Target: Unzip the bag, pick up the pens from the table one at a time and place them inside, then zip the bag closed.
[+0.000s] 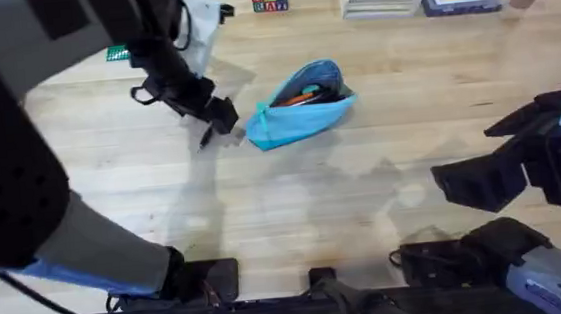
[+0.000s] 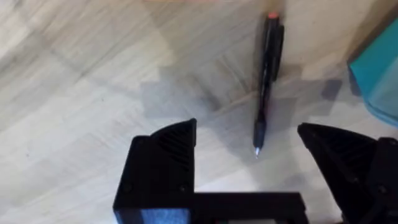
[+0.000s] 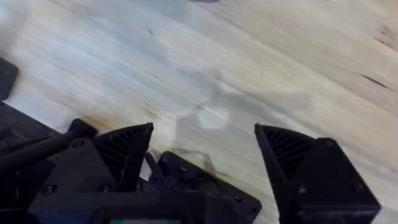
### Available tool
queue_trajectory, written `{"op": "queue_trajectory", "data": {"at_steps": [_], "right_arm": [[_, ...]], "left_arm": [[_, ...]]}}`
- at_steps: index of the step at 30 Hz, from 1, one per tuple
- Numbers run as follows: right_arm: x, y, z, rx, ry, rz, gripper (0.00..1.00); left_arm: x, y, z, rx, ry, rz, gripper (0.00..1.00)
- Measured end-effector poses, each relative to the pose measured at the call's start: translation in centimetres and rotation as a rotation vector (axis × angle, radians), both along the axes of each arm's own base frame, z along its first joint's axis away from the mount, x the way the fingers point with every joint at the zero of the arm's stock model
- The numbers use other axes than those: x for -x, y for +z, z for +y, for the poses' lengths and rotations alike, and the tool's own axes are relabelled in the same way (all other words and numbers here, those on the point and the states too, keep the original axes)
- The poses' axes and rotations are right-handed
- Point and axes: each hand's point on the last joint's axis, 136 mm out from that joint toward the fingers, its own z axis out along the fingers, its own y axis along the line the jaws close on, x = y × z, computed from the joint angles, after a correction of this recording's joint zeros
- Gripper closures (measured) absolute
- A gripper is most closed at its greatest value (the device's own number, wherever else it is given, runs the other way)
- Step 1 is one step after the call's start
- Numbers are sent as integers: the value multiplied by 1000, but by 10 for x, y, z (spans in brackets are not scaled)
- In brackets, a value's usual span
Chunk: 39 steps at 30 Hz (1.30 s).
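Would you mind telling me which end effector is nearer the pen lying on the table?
Left. The left end effector hovers open right over the pen; the right end effector sits far across the table.

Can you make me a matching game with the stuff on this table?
Things:
1. bag
2. pen
3. left gripper
4. right gripper

Descriptions:
A. lying flat on the table between two open fingers
B. open over bare wood, far from the bag
C. light blue, unzipped, something inside
D. open, hovering over the pen, beside the bag

Pairs: 1-C, 2-A, 3-D, 4-B
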Motion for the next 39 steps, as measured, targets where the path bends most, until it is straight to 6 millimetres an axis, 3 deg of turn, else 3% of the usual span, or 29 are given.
{"op": "queue_trajectory", "data": {"at_steps": [8,14,25,26,28,32,34,39], "right_arm": [[0,0,0,0,0,0,5],[0,0,0,0,0,0,5],[0,0,0,0,0,-1,5],[0,0,0,0,0,-1,5],[0,0,0,0,0,-1,5],[0,0,0,0,0,-1,5],[0,0,0,0,0,0,5],[0,0,0,0,0,0,5]], "left_arm": [[-27,-7,-4,-38,10,-93,5],[-18,-18,-5,-35,62,-33,5],[-18,-18,-8,-52,41,-45,5],[-17,-18,-8,-51,42,-44,32],[-14,-18,-13,-33,36,-32,266],[-15,-18,-14,-53,21,-40,879],[-16,-18,-12,-58,20,-43,949],[-16,-18,-12,-59,22,-44,960]]}}
